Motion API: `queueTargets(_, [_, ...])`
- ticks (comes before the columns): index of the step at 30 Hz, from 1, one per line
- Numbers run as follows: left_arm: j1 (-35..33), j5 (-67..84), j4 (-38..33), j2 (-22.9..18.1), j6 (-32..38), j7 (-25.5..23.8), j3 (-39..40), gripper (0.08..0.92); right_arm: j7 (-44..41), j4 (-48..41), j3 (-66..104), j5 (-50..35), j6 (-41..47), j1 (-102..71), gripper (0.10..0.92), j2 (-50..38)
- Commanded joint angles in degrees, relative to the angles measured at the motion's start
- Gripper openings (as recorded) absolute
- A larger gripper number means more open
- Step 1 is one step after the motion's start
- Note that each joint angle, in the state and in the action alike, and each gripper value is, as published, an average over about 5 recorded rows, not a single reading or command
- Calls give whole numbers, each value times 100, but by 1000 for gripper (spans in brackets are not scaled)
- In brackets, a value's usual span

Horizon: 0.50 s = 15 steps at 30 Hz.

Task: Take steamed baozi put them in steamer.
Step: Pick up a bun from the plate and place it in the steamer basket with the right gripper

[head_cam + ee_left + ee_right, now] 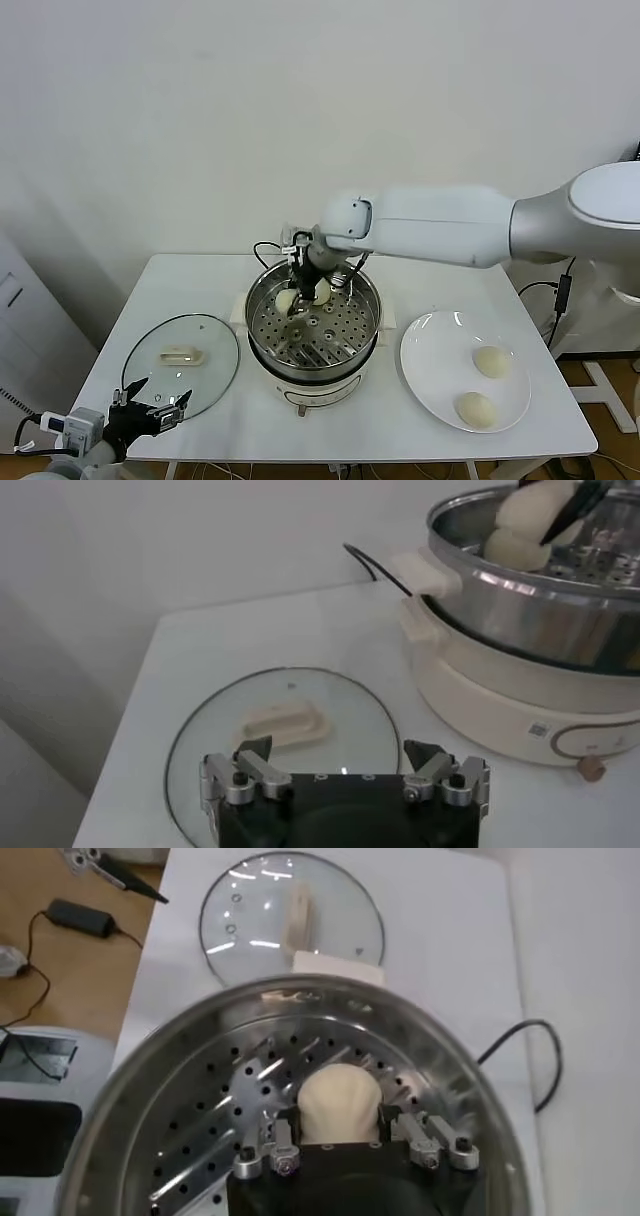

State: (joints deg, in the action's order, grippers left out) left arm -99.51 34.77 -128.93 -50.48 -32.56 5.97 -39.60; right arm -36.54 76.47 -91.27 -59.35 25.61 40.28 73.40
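Held baozi (pixel 339 1104): clamped in right end effector (pixel 340 1138), inside steamer at far part of perforated tray.
Second baozi (pixel 286 300): on tray, just right of held one.
Plate baozi: two, far one (pixel 491 361) and near one (pixel 475 409), on white plate (pixel 425 355).
Steamer (pixel 262 335): table (pixel 400 440) centre, plate to right.
Glass lid (pixel 215 365): flat on table, left of steamer.
Left end effector (pixel 150 417): fingers apart, near left table edge, beside lid, holding nothing.

Pretty even, bright indoor light all round, only soft shadows cast. Glare is picked up on the steamer (pixel 313 322) rim and glass lid (pixel 182 364). Left wrist view is slightly blurred.
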Motion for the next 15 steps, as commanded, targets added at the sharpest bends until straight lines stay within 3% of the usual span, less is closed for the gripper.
queueTargets(1, [0,0,6,2,3,-2,-5,823,185,-135,45,1,93,-418,467,174])
queueTargets(11, [15,1,12,1,11,-1,-5,823,395,-315,183,-22,83,-620,467,249])
queueTargets(15, [6,4,10,-3,18,-2,-7,823,436,-350,211,-20,93,-631,533,272])
